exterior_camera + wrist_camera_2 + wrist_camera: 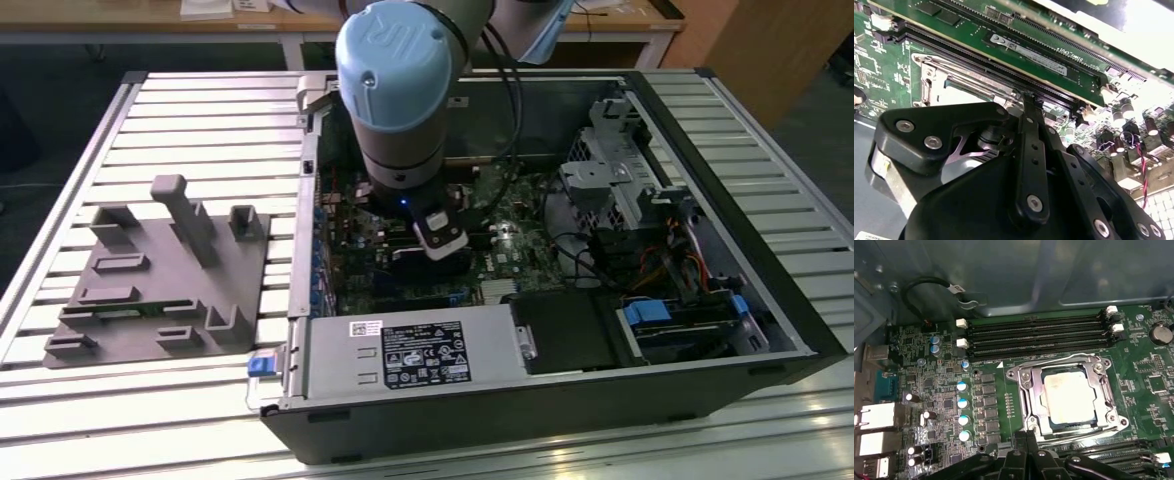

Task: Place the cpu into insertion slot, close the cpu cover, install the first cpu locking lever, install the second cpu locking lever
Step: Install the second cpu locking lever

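The cpu [1069, 397], a pale square, lies in the insertion slot [1117, 421] on the green motherboard. The cpu cover [1035, 396], a silver frame, lies flat over it with the cpu showing through its window. My gripper [1027, 436] is shut, its black fingertips together right at the slot's edge and just off the cover's corner; I cannot tell whether they pinch a lever. In the second wrist view my gripper [1026, 100] reaches to the rim of the slot [936, 82]. In the exterior view my gripper [438, 250] is down inside the open computer case.
Black memory slots [1039, 335] run along one side of the socket, and a fitted memory stick [1029, 50] lies close by. Blue-topped capacitors [961, 402] stand nearby. The power supply [400, 355] and drive cage [614, 180] crowd the case. A grey fixture [160, 270] sits at the exterior view's left.
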Controlling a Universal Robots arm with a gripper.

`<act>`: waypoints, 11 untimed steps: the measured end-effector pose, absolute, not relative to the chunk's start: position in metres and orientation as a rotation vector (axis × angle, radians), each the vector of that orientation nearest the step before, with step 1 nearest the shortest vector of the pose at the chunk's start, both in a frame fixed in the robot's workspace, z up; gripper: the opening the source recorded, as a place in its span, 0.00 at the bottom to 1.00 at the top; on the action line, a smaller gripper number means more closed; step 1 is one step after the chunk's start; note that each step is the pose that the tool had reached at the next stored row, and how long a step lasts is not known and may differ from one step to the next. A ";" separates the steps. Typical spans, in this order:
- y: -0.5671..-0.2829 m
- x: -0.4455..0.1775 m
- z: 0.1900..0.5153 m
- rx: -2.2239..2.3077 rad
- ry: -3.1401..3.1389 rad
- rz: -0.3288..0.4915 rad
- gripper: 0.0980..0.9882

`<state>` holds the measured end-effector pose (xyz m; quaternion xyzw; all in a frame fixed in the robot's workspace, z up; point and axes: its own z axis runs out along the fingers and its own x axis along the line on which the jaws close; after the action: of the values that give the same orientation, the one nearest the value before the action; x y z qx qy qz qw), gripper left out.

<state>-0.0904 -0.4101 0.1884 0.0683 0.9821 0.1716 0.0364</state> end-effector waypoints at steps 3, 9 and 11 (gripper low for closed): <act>-0.410 -0.091 0.187 0.208 3.016 0.529 0.01; -0.410 -0.091 0.185 0.207 3.017 0.528 0.01; -0.410 -0.091 0.186 0.206 3.016 0.528 0.01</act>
<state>-0.0908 -0.4096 0.1859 0.0672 0.9821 0.1720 0.0362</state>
